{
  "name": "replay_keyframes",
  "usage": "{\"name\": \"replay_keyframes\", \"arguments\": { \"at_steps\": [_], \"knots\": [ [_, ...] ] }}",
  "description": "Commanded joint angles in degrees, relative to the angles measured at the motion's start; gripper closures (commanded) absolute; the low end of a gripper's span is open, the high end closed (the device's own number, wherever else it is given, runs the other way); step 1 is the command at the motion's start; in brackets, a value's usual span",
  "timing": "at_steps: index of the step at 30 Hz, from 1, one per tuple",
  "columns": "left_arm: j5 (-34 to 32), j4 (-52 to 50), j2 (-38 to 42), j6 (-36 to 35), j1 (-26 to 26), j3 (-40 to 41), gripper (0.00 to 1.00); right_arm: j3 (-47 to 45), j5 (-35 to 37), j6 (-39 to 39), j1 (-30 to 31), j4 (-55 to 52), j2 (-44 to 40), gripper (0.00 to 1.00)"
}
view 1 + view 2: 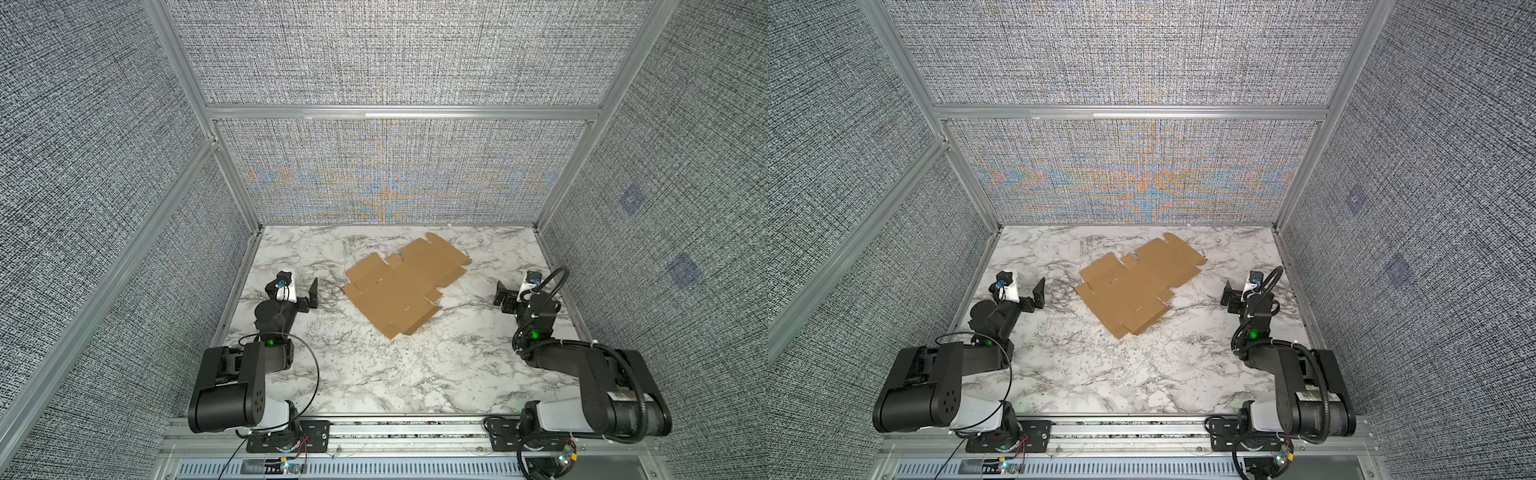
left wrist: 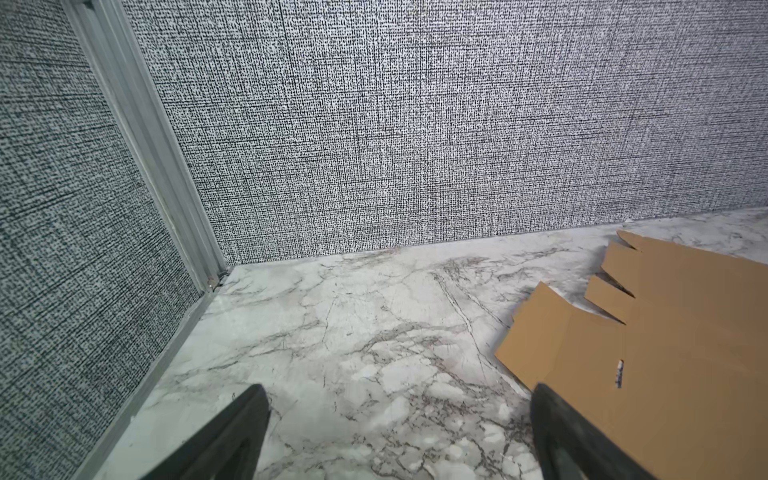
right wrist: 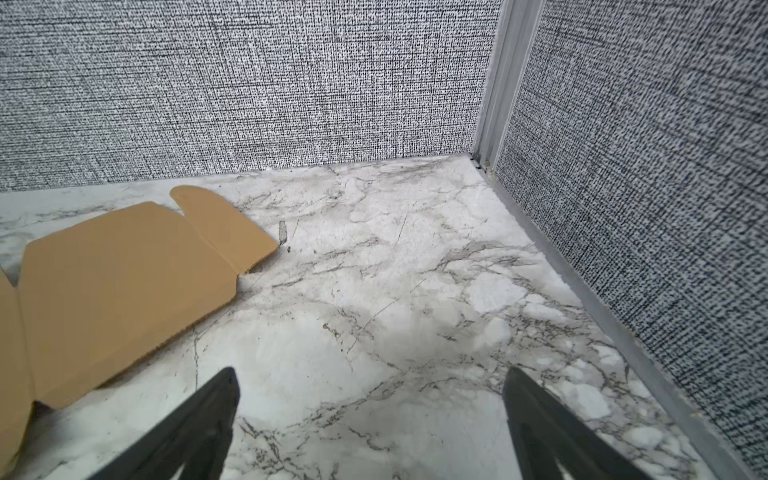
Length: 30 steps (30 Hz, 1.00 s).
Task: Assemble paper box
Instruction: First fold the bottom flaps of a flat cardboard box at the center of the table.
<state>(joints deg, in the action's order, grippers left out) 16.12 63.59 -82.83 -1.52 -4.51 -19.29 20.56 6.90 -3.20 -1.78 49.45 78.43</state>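
The paper box [image 1: 403, 286] [image 1: 1138, 286] is a flat tan die-cut cardboard sheet with flaps and slots, lying turned at an angle on the far middle of the marble table [image 1: 374, 365]. My left gripper [image 1: 301, 297] [image 1: 1025, 297] stands open to the left of the sheet, apart from it. In the left wrist view its black fingers [image 2: 249, 415] frame bare marble, with the box's edge [image 2: 665, 353] just beyond one fingertip. My right gripper [image 1: 511, 297] [image 1: 1237, 297] [image 3: 372, 374] stands open to the right of the sheet, holding nothing; the box [image 3: 124, 282] lies off to one side.
Grey woven panels on aluminium posts [image 1: 232, 183] close in the table at the left, back and right. An aluminium rail [image 1: 407, 432] with both arm bases runs along the front edge. Bare marble lies in front of the box.
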Motion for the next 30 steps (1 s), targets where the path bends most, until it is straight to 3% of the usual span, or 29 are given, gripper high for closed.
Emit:
{"name": "replay_keyframes", "arguments": {
  "at_steps": [1, 5, 9, 12, 18, 23, 30],
  "knots": [
    [1.3, -18.8, 0.3, -0.9, 0.0, -8.4, 0.01, 6.2, 1.8, -4.3, 0.7, -16.7, -2.2, 0.01],
    [2.3, -42.6, -1.1, 1.5, 0.5, -24.6, 0.01, 14.3, -1.1, -8.9, 2.5, -29.8, -2.7, 0.01],
    [0.7, -56.9, -1.7, 9.0, 0.8, -34.9, 0.01, 20.9, -4.2, -17.5, 4.8, -38.1, -1.9, 0.02],
    [0.9, -62.6, -2.6, 12.9, 1.4, -37.4, 0.01, 25.2, -5.7, -20.6, 8.1, -41.5, 1.5, 0.03],
    [6.4, -57.0, -0.7, 20.5, 2.0, -30.5, 0.01, 34.4, -11.4, -26.9, 12.5, -50.4, 10.5, 0.10],
    [11.4, -48.0, -1.5, 31.6, 3.4, -23.3, 0.02, 32.0, -16.0, -30.7, 12.9, -47.4, 13.3, 0.11],
    [13.4, -39.4, -3.9, 37.2, 6.7, -19.1, 0.05, 27.8, -23.8, -34.5, 13.7, -40.1, 17.2, 0.16]
  ]
}}
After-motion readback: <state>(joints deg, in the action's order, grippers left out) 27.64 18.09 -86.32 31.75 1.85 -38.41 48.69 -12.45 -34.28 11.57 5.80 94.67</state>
